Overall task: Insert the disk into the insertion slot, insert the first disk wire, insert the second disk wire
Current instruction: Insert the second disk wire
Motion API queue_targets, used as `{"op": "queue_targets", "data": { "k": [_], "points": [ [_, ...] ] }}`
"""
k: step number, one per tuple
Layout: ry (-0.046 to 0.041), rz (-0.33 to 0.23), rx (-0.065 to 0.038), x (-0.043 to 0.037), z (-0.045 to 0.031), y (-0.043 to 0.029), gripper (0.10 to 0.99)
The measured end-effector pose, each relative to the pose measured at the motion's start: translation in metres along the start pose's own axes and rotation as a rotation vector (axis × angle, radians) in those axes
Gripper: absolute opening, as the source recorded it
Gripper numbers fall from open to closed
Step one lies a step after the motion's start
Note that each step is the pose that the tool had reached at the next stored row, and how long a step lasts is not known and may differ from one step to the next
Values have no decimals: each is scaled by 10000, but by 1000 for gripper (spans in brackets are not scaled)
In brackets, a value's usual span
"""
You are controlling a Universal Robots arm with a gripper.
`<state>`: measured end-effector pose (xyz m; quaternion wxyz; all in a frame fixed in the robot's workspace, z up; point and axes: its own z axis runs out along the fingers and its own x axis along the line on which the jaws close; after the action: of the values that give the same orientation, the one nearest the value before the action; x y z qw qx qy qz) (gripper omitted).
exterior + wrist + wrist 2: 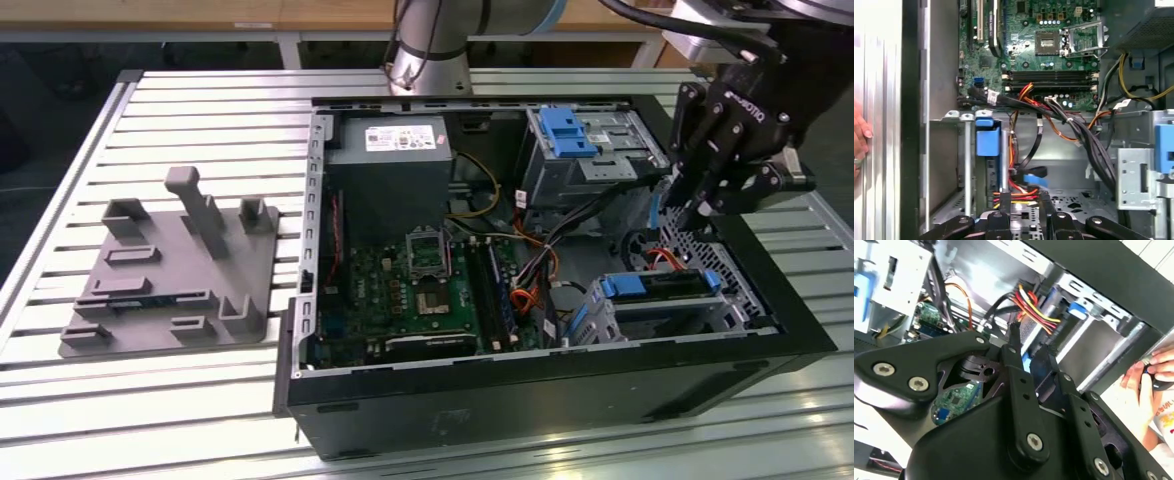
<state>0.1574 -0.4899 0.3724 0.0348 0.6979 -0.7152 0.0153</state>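
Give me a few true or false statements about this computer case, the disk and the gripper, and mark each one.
1. The disk sits in the insertion slot. True.
2. The computer case is closed. False: it is open, with the motherboard showing.
3. The grey fixture lies at the exterior view's right of the case. False: it lies at its left.
4. A person's hand shows in the second wrist view. True.
5. The gripper hangs over the grey fixture. False: it hangs over the case, near the disk.

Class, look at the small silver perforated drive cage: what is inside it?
The disk sits inside the insertion slot, its blue carrier end showing in the exterior view. The cage's sheet metal covers the rest, so the label cannot be seen.
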Motion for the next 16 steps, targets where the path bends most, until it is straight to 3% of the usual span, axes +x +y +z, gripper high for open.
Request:
{"op": "queue_targets", "data": {
  "k": [4, 5, 9, 11, 12, 15, 16],
  "points": [
    [371, 10, 4, -150, -6, 4, 361],
    [412, 14, 6, -166, 2, 18, 361],
    [428, 7, 20, -171, 36, 123, 361],
    [532, -5, 23, -178, 44, 155, 361],
    [656, -39, 29, -181, 46, 156, 361],
    [1190, -180, 55, -181, 48, 157, 361],
    [1285, -216, 61, -188, 53, 160, 361]
  ]
}}
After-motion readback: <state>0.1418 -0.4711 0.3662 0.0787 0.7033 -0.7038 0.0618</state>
